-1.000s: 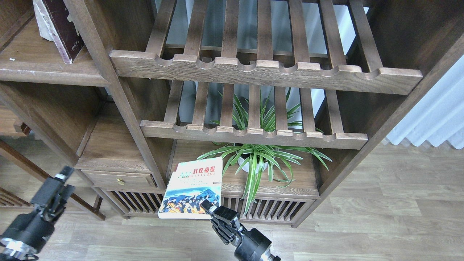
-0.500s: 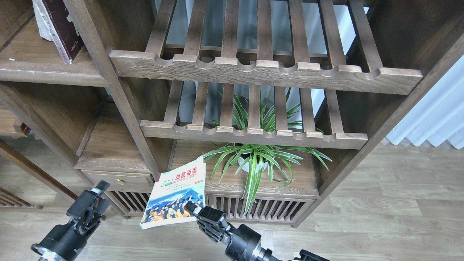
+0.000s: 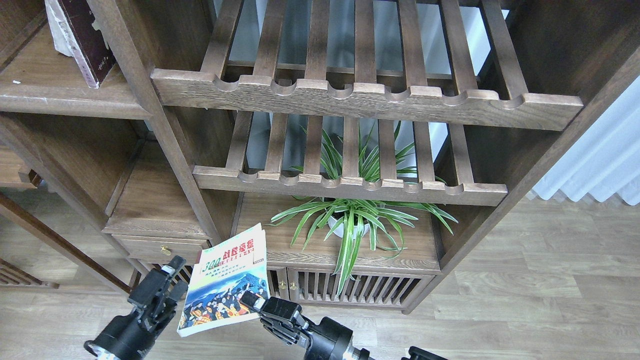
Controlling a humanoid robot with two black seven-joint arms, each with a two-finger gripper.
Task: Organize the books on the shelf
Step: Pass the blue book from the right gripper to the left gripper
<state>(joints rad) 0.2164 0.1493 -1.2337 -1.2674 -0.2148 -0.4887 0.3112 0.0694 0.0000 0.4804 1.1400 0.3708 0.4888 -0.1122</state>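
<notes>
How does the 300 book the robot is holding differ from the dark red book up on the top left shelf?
The "300" paperback is held in the air by the right gripper, gripped at its lower right corner; the maroon book rests on the solid wooden shelf.
The paperback's cover is bright, with a mountain picture; the maroon book is dark and plain.
The paperback looks thin; the maroon book shows a thick block of pale pages.
Both sit tilted.

"300" paperback (image 3: 225, 287) apparently clamped in right end effector (image 3: 251, 303), mid-air.

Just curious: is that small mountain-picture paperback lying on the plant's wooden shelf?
No, the right tool holds the small mountain-picture paperback up in front of it.
</notes>
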